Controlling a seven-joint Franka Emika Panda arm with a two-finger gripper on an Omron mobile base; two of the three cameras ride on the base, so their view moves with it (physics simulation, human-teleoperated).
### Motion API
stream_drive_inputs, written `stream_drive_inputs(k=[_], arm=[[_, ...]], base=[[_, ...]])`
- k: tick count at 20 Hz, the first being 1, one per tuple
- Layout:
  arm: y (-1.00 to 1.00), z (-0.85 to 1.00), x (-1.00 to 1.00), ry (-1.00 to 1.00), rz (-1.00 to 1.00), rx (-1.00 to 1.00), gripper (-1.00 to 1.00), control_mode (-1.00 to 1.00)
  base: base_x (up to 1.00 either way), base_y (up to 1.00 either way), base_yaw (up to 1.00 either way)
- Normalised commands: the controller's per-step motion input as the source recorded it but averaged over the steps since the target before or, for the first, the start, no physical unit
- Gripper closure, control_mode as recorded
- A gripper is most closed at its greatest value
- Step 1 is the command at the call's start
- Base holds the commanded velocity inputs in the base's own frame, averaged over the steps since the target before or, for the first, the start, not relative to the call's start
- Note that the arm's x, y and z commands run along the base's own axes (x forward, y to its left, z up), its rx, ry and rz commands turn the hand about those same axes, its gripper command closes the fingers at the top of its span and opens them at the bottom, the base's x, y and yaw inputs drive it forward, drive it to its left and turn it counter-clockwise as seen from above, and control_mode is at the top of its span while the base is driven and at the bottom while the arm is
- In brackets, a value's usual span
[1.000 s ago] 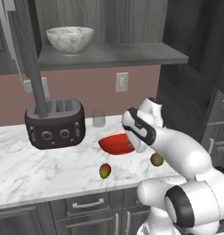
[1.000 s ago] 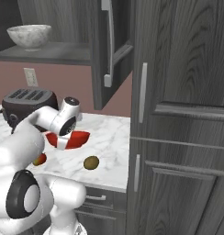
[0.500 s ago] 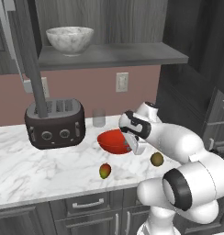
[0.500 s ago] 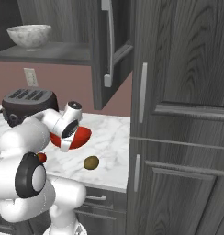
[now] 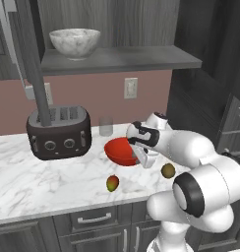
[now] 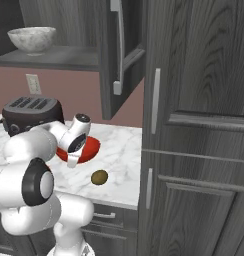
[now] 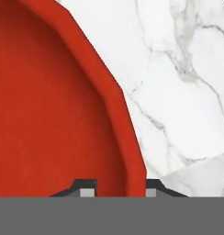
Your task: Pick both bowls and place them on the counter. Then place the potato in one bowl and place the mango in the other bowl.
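**Red bowl at the table, marbled bowl not yet fetched**

The red bowl (image 5: 121, 150) was down at the table (image 5: 23, 182), toward its right end and back from the front edge, tilted rather than flat. The pincer (image 7: 117, 189) straddled its rim — one tip inside, one outside, set close about the rim; whether it gripped or had let go could not be told. The marbled bowl (image 5: 74, 42) sat on the shelf (image 5: 141, 58), so that pick remained. The mango (image 5: 112, 183) lay near the front edge and the potato (image 5: 167, 170) to its right, near the right end, both outside any bowl.

Whether the red bowl's base touched the table was hard to judge — the arm covered its right side in the left view, and the hand view cut off most of the bowl.
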Motion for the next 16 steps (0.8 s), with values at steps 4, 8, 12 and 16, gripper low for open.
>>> stream_drive_inputs(k=[4, 8, 12, 16], arm=[[0.03, -0.05, 0.0, 0.0, 0.01, 0.0, -1.0, -1.0], [0.02, -0.11, 0.01, 0.03, 0.01, 0.0, -1.0, -1.0], [0.01, -0.08, 0.01, 0.04, 0.0, 0.0, -1.0, -1.0], [0.01, 0.06, 0.0, 0.0, 0.02, 0.0, -1.0, -1.0]], base=[[0.0, 0.0, 0.0], [0.0, 0.0, 0.0], [0.0, 0.0, 0.0], [0.0, 0.0, 0.0]])
